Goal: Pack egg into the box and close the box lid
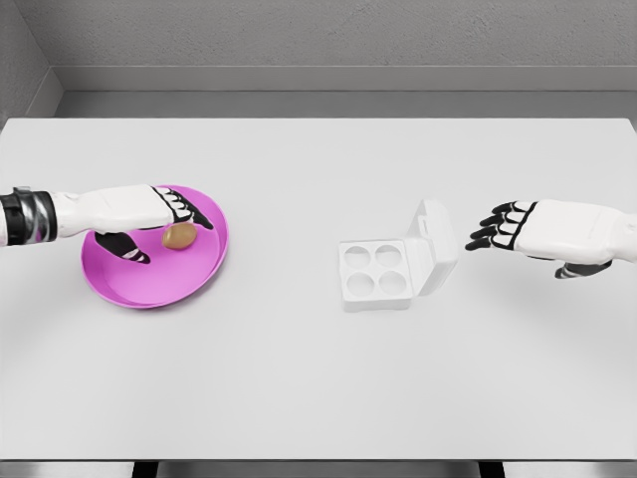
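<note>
Reaching over the magenta bowl (149, 284), left hand (149, 214) curls loosely about the brown egg (179, 236), grip unclear, while the white box (376, 274) sits lid (434, 246) up, cups bare, right hand (537, 231) hovering beside it, fingers half-curled, empty.

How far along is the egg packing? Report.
Early. Done: the box sits open, lid raised, four cups empty. In hand: the left hand reaches over the egg in the pink plate; grasp unclear. Left: placing the egg and closing the lid. The right hand hovers open beside the lid.
</note>
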Action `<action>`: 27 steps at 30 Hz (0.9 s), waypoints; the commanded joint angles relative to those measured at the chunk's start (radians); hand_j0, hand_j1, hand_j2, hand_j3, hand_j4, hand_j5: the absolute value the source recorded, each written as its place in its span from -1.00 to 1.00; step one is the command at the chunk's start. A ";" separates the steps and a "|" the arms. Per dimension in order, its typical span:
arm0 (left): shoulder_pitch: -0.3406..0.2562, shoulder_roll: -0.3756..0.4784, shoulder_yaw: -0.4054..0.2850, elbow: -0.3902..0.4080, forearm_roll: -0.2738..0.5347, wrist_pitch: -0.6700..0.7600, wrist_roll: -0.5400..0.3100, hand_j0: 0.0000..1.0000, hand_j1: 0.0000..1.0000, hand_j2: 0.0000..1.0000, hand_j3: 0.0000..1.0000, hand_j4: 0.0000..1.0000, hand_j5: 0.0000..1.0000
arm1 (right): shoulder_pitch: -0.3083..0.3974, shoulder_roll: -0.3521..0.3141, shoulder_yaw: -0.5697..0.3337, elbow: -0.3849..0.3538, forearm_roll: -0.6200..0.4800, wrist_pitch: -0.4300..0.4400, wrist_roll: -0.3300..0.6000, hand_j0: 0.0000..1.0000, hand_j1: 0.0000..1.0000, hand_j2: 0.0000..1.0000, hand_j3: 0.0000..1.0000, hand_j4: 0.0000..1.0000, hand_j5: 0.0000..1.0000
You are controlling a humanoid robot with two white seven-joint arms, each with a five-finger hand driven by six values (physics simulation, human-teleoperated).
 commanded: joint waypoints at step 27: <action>-0.011 -0.071 0.013 0.070 -0.052 0.002 -0.034 0.47 0.47 0.47 0.47 0.47 0.47 | -0.003 -0.001 -0.001 -0.010 -0.006 0.003 0.000 1.00 1.00 1.00 1.00 1.00 1.00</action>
